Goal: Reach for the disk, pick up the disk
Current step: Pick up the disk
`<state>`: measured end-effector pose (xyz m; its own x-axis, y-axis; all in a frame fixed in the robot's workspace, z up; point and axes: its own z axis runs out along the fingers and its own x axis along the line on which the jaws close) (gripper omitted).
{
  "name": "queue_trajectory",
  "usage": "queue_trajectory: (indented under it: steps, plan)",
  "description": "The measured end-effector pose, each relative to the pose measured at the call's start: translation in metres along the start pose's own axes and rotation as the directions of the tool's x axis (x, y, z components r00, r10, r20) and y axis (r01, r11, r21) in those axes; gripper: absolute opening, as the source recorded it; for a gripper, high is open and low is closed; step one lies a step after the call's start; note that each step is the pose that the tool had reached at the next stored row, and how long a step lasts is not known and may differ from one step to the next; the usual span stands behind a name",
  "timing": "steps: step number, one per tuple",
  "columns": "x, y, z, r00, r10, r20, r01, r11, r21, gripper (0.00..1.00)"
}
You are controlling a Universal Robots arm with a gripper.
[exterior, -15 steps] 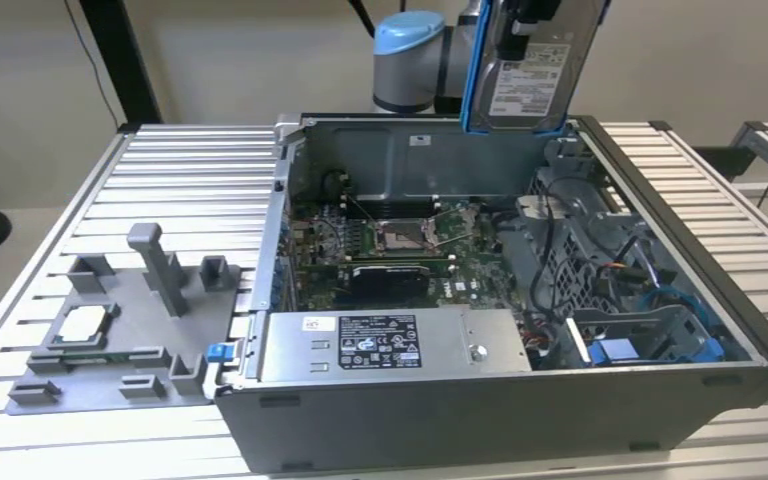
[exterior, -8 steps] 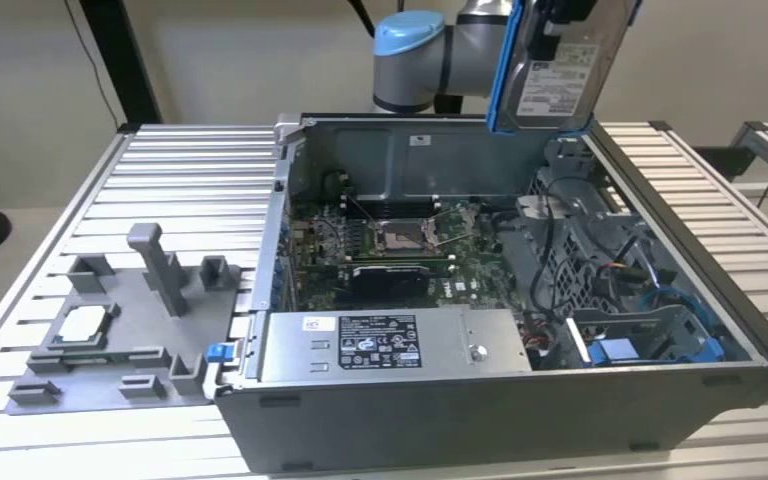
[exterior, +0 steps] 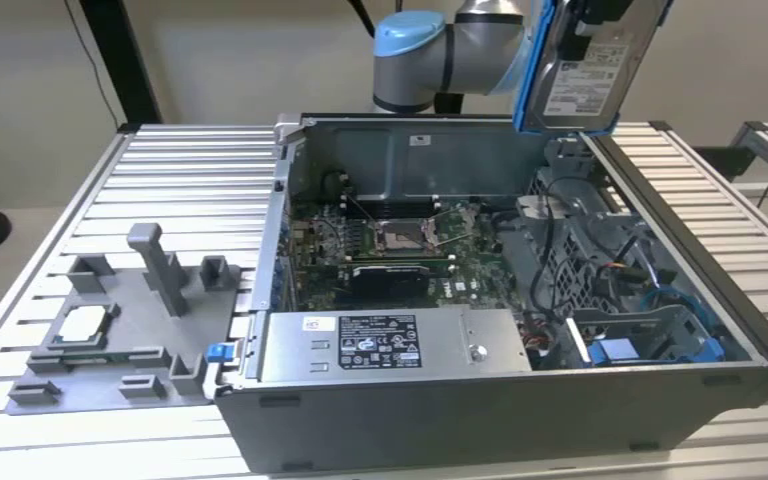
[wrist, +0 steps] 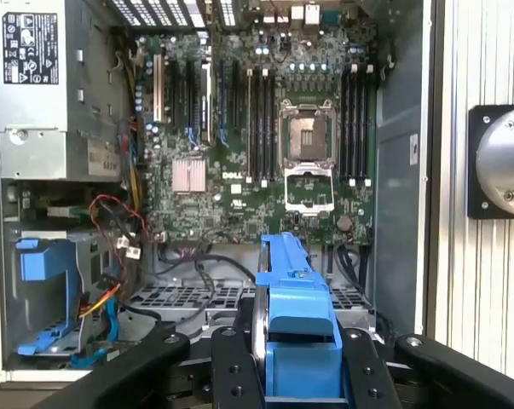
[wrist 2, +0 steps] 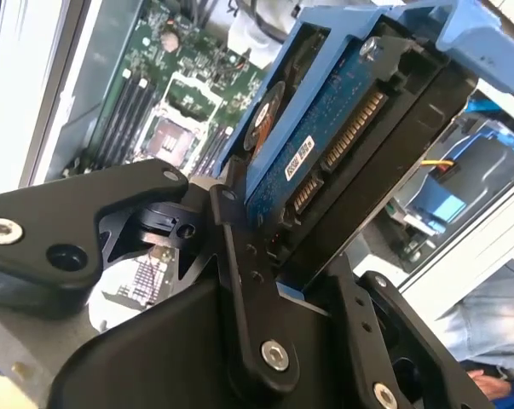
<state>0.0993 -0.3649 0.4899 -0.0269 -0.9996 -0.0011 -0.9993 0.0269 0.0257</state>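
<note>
While my arm (exterior: pixel 418 45) hangs raised over the back of the open computer case (exterior: pixel 491 400), I see the tool (wrist 2: pixel 274 256) clamped on the one disk (exterior: pixel 584 70), held upright and clear above the case. One motherboard (wrist: pixel 265 128) lies below me, and one grey fixture (exterior: pixel 117 320) sits beside the case on the desk (exterior: pixel 37 440).

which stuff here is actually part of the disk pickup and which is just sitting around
Part of the job:
- the disk, blue-framed, lifted above the open computer case
- the claw, shut on the disk

Just lying about:
- motherboard inside the case
- power supply
- empty blue drive bracket
- grey fixture tray on the table, at the exterior view's left
</note>
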Motion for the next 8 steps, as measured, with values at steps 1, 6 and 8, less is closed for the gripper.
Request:
queue_trajectory:
  steps: [1, 6, 8]
  plan:
    - [-0.0001, -0.0004, 0.0000, 1.0000, 0.000, -0.0001, 0.000, 1.0000, 0.0000, 0.00]
    - [0.0000, -0.0008, -0.0001, 1.0000, 0.000, -0.0002, 0.000, 1.0000, 0.0000, 0.00]
    - [0.0000, -0.0008, -0.0001, 1.0000, 0.000, -0.0002, 0.000, 1.0000, 0.0000, 0.00]
